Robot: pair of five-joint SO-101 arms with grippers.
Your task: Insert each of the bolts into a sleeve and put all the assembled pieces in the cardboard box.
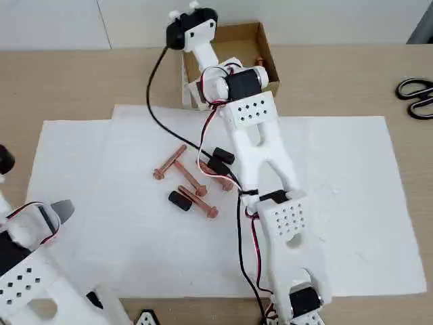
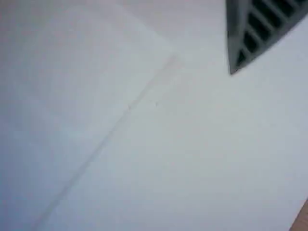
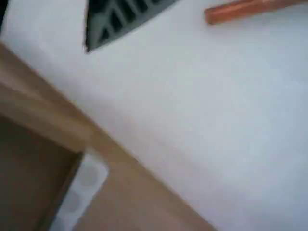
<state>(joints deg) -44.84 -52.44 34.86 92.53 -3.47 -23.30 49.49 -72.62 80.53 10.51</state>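
1. Light wooden table [image 1: 67,74] is covered across its middle by a white paper sheet [image 1: 352,203]; scissors [image 1: 416,97] are laid near its right edge.
2. The cardboard box [image 1: 252,34] is set open at the sheet's far edge, and a copper-coloured piece [image 1: 259,62] is seen inside by its right wall.
3. Loose copper bolts [image 1: 169,163] are scattered on the paper near the middle, with a black sleeve [image 1: 179,200] laid just beside one of them.
4. The right gripper [image 3: 120,19] is held by the box's left wall, over the paper; whether it is open or closed cannot be told.
5. The left gripper [image 1: 59,211] is held over the sheet's near left part, well apart from the bolts; its state likewise cannot be told.
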